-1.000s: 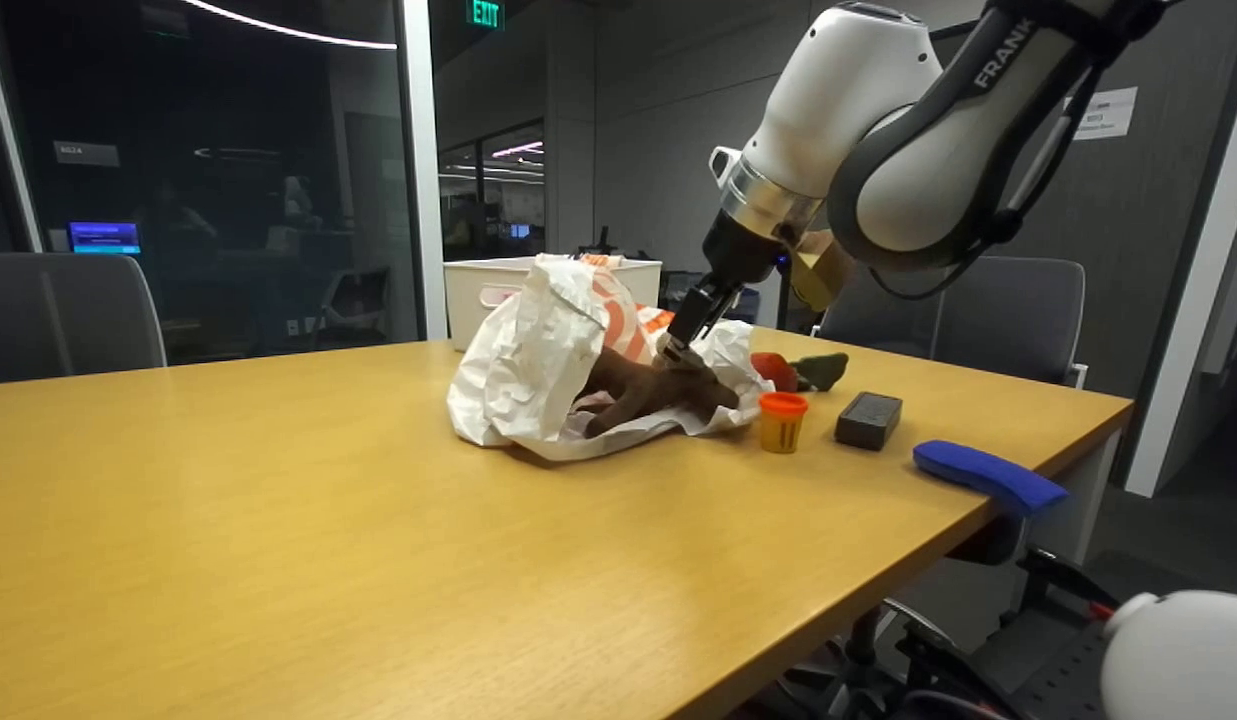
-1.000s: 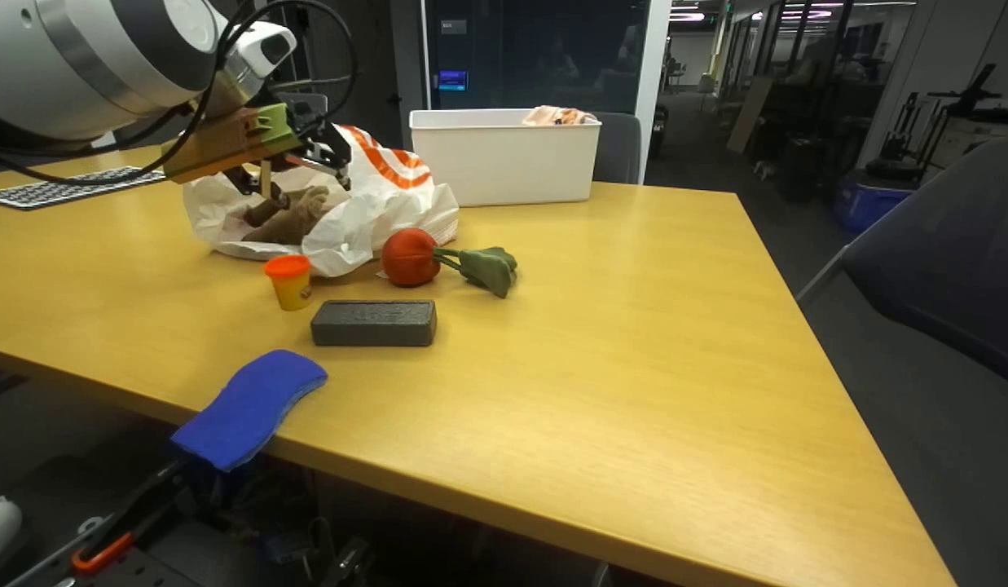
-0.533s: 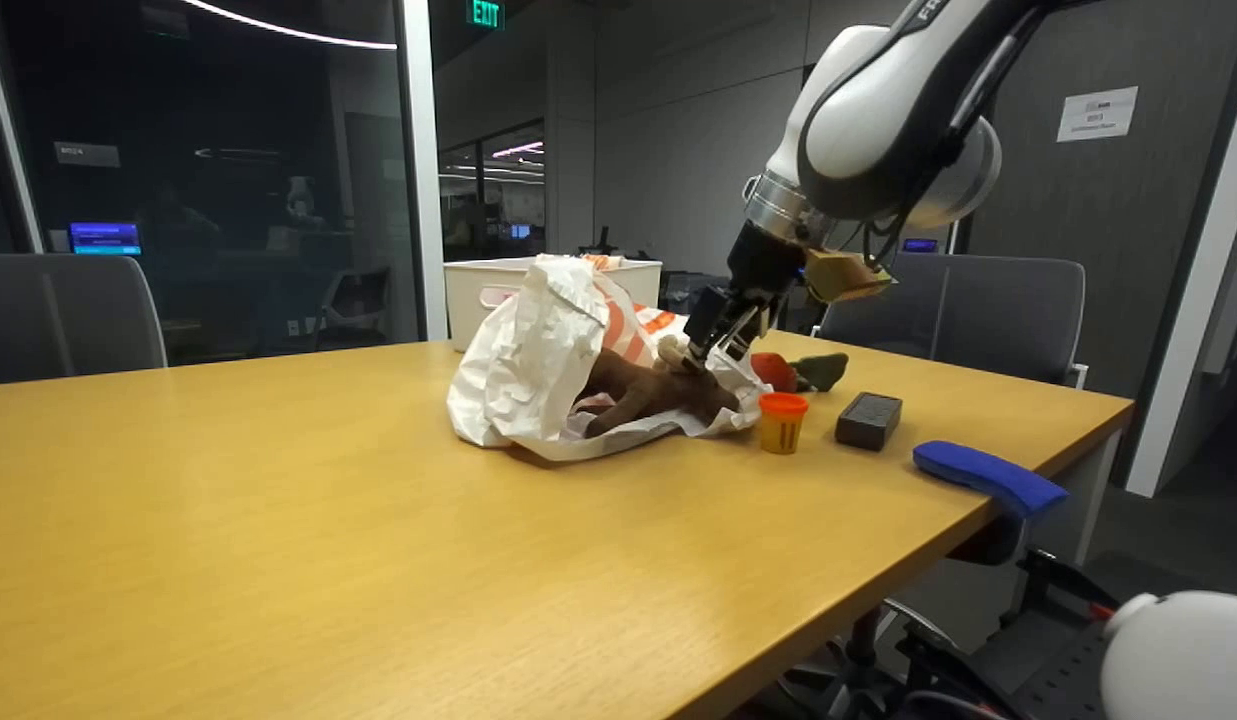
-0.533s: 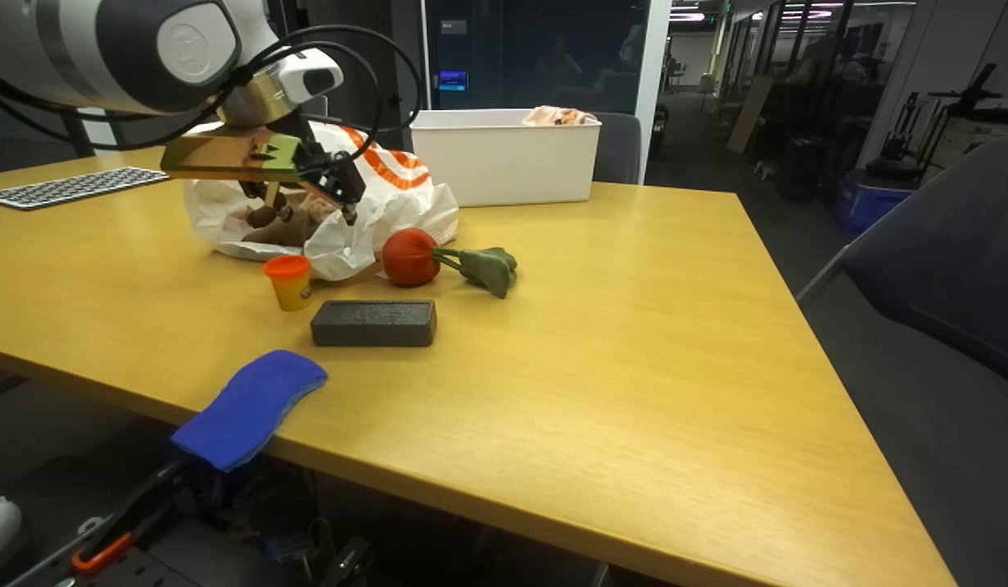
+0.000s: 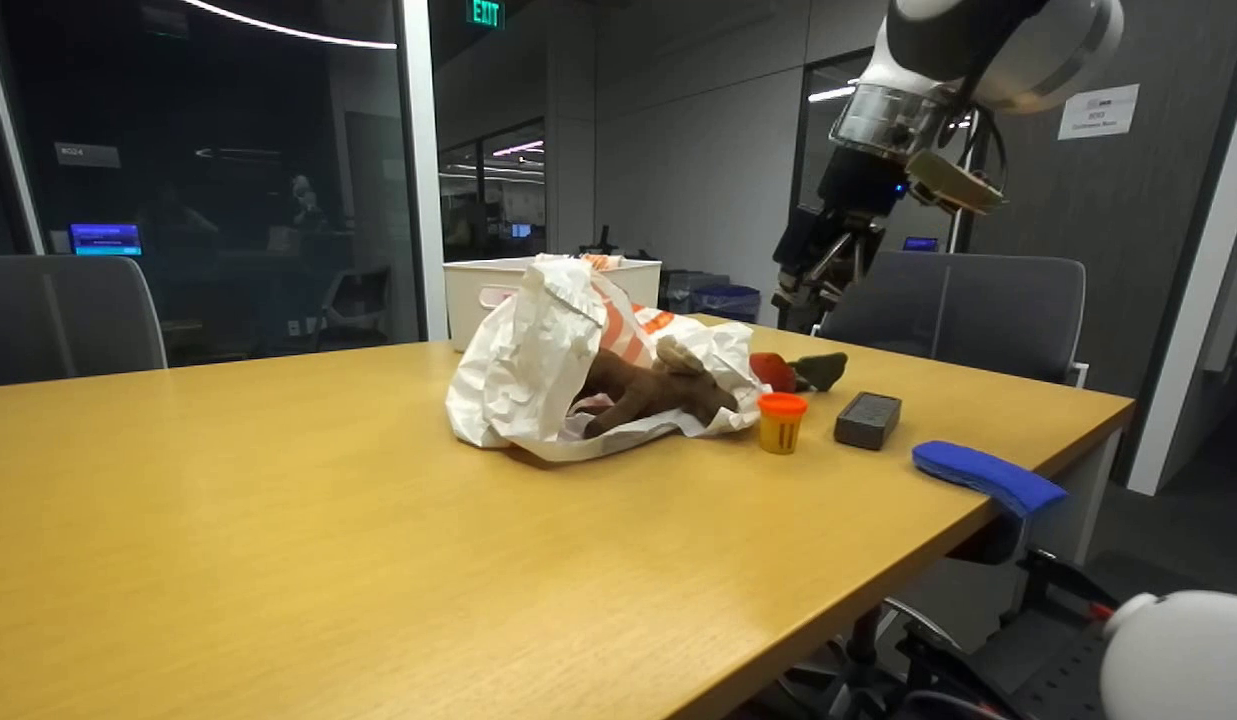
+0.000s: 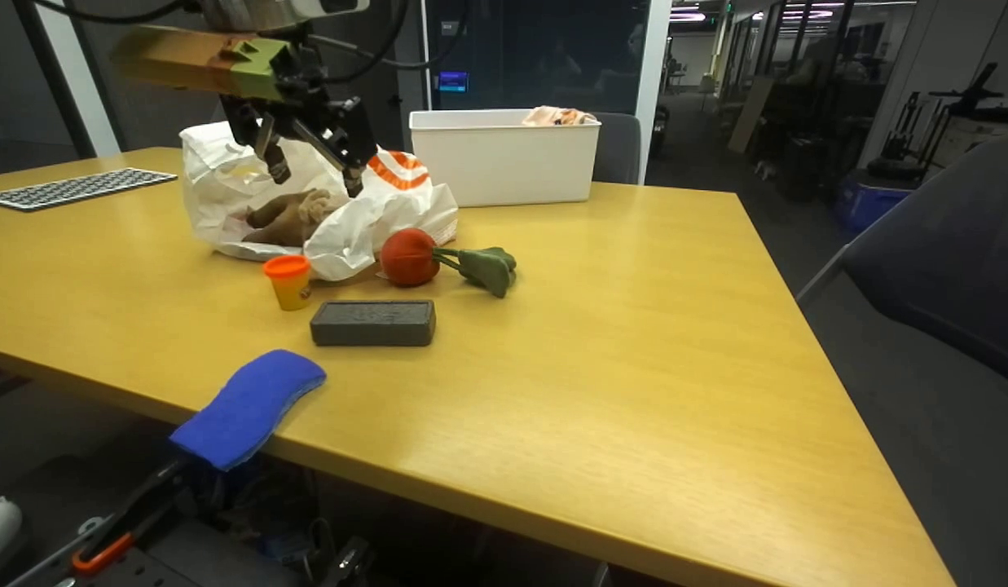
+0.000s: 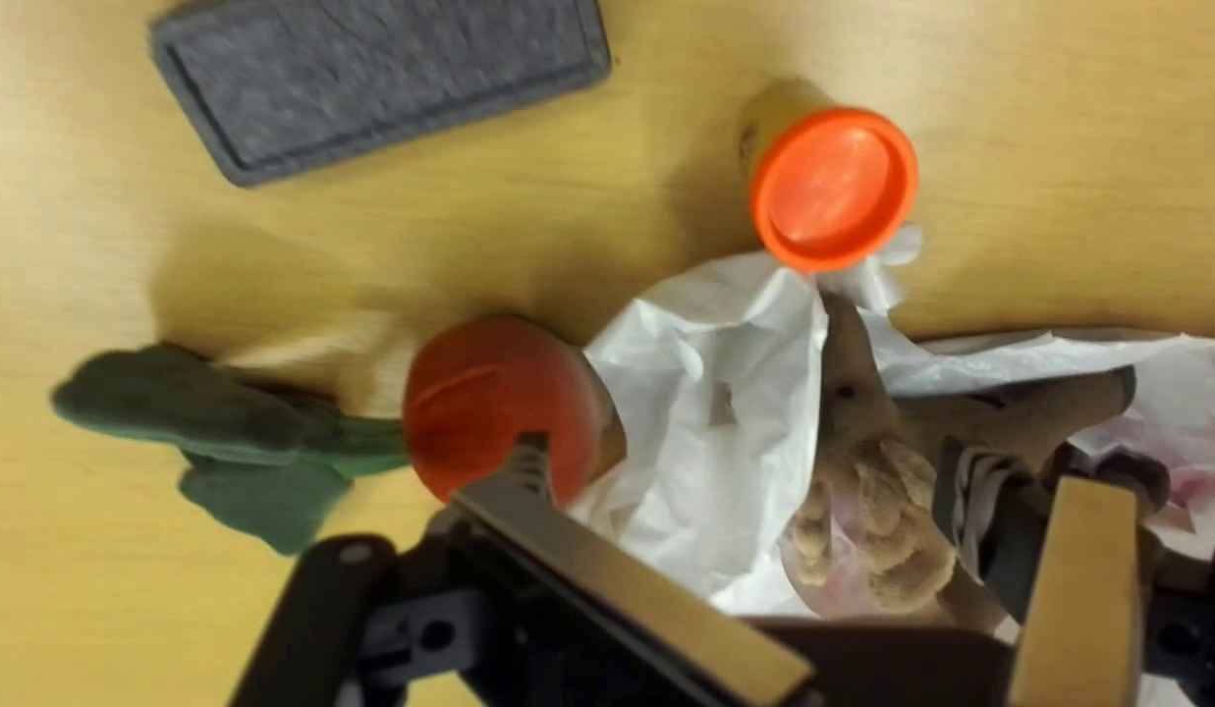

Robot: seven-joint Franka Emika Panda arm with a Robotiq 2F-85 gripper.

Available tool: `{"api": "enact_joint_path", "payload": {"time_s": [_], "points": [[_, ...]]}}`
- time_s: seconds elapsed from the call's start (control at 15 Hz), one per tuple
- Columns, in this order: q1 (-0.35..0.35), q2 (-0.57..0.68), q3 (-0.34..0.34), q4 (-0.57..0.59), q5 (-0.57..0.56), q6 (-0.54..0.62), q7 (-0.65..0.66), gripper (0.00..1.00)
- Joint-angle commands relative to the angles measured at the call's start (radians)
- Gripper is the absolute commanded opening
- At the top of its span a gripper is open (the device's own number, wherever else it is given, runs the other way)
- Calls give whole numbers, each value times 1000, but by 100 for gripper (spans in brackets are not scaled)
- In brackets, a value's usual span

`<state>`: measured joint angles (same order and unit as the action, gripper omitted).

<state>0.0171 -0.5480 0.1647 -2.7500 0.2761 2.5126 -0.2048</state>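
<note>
Where my gripper (image 6: 316, 181) hangs: up clear of everything, jaws spread, nothing between them.
Brown plush animal (image 5: 643, 393): lower down, lying in the mouth of the crumpled white bag (image 5: 523, 365); I judge it light, soft, hardly slippery, best pinched round its thick trunk, clear of the loose bag.
Red toy vegetable (image 6: 407, 258), yellow tub (image 6: 290, 289): each just beside the bag.
Grey block (image 6: 373, 324): near that tub.
White bin (image 6: 504, 163): beyond the bag in both exterior views.

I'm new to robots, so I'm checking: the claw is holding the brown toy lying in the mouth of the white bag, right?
It holds nothing: the gripper hangs open, apart from the brown toy, as both exterior views show. The toy does lie in the mouth of the white bag.
</note>
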Motion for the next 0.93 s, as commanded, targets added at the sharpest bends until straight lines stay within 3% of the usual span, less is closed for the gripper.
{"api": "enact_joint_path", "payload": {"time_s": [0.0,0.07,0.2,0.27,0.6,0.87], "points": [[-17,-128,-14,1,-2,-284,8,100],[63,-144,-70,1,-32,-349,55,100],[109,-154,-56,0,2,-407,73,100],[100,-166,-138,0,-4,-439,-14,100],[144,-55,-166,-8,5,-193,-58,100],[193,40,-196,-14,24,-90,-118,100]]}}
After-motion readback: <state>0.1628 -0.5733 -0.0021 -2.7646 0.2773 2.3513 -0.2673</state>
